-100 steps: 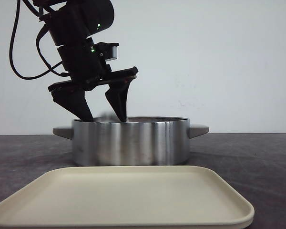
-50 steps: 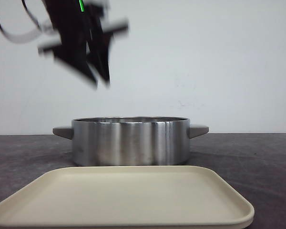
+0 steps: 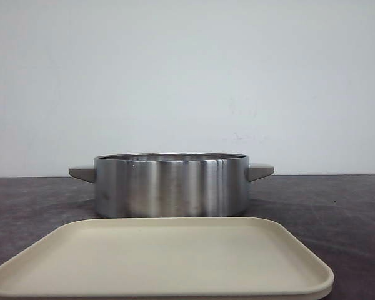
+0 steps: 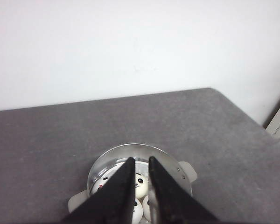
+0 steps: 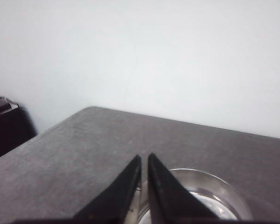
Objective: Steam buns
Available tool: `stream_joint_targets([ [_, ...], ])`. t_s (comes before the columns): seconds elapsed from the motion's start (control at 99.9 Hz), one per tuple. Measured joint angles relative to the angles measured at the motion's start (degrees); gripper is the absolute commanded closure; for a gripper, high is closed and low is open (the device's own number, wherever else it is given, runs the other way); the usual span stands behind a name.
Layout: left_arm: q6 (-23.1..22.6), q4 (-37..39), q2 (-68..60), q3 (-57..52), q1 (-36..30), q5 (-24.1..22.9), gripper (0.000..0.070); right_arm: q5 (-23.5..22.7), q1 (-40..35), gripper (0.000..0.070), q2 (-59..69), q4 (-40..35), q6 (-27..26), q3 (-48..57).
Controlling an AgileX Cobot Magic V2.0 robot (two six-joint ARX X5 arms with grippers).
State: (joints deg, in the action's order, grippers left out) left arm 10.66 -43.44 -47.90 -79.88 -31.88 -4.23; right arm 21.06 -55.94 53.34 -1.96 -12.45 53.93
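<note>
White buns (image 4: 140, 183) (four visible) in one steel pot (image 4: 168, 161).

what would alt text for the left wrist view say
Seen from above, a round steel pot on a grey table holds white buns with panda faces. The left tool, nearly closed and empty, hangs over the pot, partly hiding the buns. A plain white wall fills the background.
</note>
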Motion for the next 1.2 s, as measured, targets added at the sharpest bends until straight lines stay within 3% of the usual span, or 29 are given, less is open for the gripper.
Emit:
stream_joint_targets([
  [0.35,0.0,-5.2,5.2,0.1,0.0,-0.3,0.07,-0.1,0.0,0.0683,-0.3,2.6,0.0,-0.1],
  [0.911,0.0,-5.2,7.1,0.1,0.0,-0.3,0.07,-0.1,0.2,0.0683,-0.3,2.6,0.0,-0.1],
  [1.081,0.0,-5.2,7.1,0.1,0.0,-0.3,0.07,-0.5,4.1,0.0683,-2.7,2.2,0.0,-0.9],
  [1.201,0.0,-5.2,7.1,0.1,0.0,-0.3,0.07,-5.2,10.0,0.0683,-9.8,3.3,1.3,-8.7],
])
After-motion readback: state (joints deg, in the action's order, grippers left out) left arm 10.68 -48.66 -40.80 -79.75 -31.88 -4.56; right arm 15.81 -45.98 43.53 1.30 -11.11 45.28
